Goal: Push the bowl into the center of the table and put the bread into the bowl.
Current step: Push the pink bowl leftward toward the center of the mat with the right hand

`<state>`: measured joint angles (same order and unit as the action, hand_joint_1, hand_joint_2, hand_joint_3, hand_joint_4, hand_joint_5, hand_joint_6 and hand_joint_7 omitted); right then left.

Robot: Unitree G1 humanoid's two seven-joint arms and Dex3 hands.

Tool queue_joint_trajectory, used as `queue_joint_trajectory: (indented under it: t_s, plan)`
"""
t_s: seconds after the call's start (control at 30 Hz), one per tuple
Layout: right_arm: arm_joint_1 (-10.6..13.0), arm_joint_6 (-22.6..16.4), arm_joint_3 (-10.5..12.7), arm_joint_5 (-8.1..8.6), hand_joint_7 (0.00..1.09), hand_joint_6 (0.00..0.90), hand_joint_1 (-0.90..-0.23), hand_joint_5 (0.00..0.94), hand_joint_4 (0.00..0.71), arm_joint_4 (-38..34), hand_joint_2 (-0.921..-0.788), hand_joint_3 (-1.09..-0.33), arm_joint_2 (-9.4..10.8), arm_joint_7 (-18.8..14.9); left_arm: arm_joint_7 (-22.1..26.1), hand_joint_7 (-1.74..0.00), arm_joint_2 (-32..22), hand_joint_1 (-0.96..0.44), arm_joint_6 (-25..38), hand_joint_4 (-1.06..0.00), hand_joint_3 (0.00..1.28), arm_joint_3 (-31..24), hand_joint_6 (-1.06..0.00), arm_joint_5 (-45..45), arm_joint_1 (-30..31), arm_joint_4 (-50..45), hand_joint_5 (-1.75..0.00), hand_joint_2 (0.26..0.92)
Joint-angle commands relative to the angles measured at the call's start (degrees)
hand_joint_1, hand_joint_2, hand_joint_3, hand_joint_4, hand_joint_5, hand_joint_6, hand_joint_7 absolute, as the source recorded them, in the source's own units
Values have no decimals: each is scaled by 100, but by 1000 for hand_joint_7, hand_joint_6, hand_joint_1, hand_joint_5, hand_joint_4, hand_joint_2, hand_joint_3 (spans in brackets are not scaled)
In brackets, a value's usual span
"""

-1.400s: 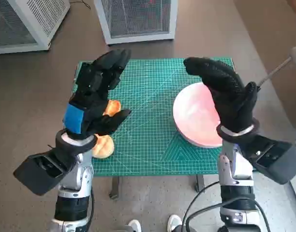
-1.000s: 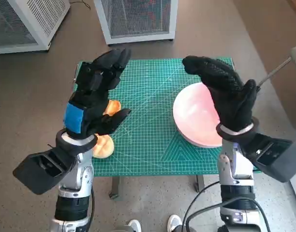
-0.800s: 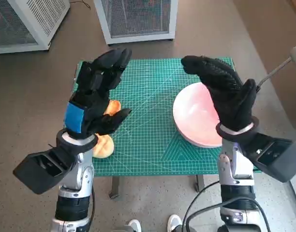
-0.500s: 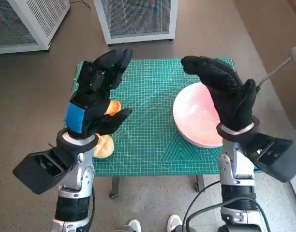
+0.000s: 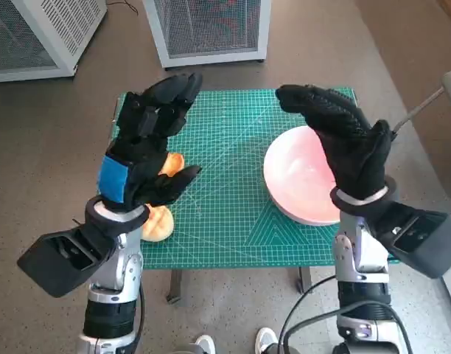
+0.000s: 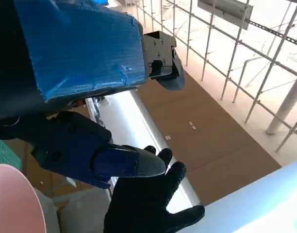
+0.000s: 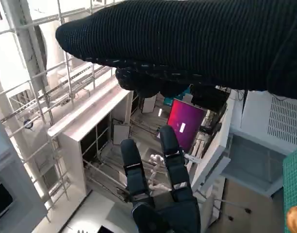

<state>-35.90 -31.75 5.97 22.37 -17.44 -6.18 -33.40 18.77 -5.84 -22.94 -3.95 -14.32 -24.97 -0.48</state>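
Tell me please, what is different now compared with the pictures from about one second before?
Almost nothing. The right hand has stayed where it was, raised over the pink bowl. The left hand stays raised and open above the bread. Nothing was taken hold of or let go; bowl and bread lie where they were on the green mat.

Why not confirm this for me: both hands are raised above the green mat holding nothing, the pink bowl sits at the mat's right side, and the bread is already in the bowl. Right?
One thing is wrong: the bread is not in the bowl. The head view shows it on the mat at the left side, partly hidden under the left hand. The rest holds: the right hand and the left are raised and hold nothing.
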Motion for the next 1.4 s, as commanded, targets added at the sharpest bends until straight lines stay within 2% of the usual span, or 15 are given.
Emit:
queue_joint_trajectory:
  t_s: [0.03,0.13,0.2,0.43,0.6,0.8,0.97,1.13,1.4]
  plan:
    - [-50,-28,244,138,704,2,-514,5,334,-314,-921,-568,-207,-134,23,-748,-24,-546,-20,-282,274,-3,-5,-31,-10,-51,-3,921]
    - [-159,-171,441,184,701,36,-520,11,350,-660,-921,-549,-307,-180,41,-748,-25,-548,-50,-283,272,-16,-5,-52,-7,-17,-4,921]
    - [-240,-358,569,146,686,51,-523,12,358,-970,-921,-540,-352,-160,46,-746,-16,-554,-66,-283,271,-17,-5,-56,-2,-4,-4,921]
    - [-640,-1066,1061,-70,636,38,-530,2,337,-2457,-921,-563,-669,111,45,-742,28,-565,-116,-286,269,10,-8,-24,23,5,-5,921]
    - [-858,-1365,1271,-262,604,44,-523,0,327,-3378,-921,-609,-915,414,58,-742,29,-566,-181,-283,269,3,-7,-5,24,57,-3,921]
    - [-1019,-1311,1425,-394,587,35,-524,0,314,-4191,-921,-647,-1148,786,80,-739,15,-568,-274,-273,267,-18,-2,-9,47,135,0,921]
    - [-1096,-1086,1524,-396,582,28,-525,0,306,-4774,-921,-671,-1238,985,65,-725,12,-568,-341,-273,266,-6,0,39,40,187,-1,921]
    - [-1138,-789,1626,-413,577,29,-514,4,312,-5190,-921,-690,-1254,1213,49,-718,23,-565,-340,-272,267,7,1,66,40,169,0,921]
    - [-1052,-385,1725,-460,524,72,-493,7,327,-5496,-921,-714,-1178,1492,79,-693,-18,-557,-375,-270,278,-11,1,64,76,168,0,921]
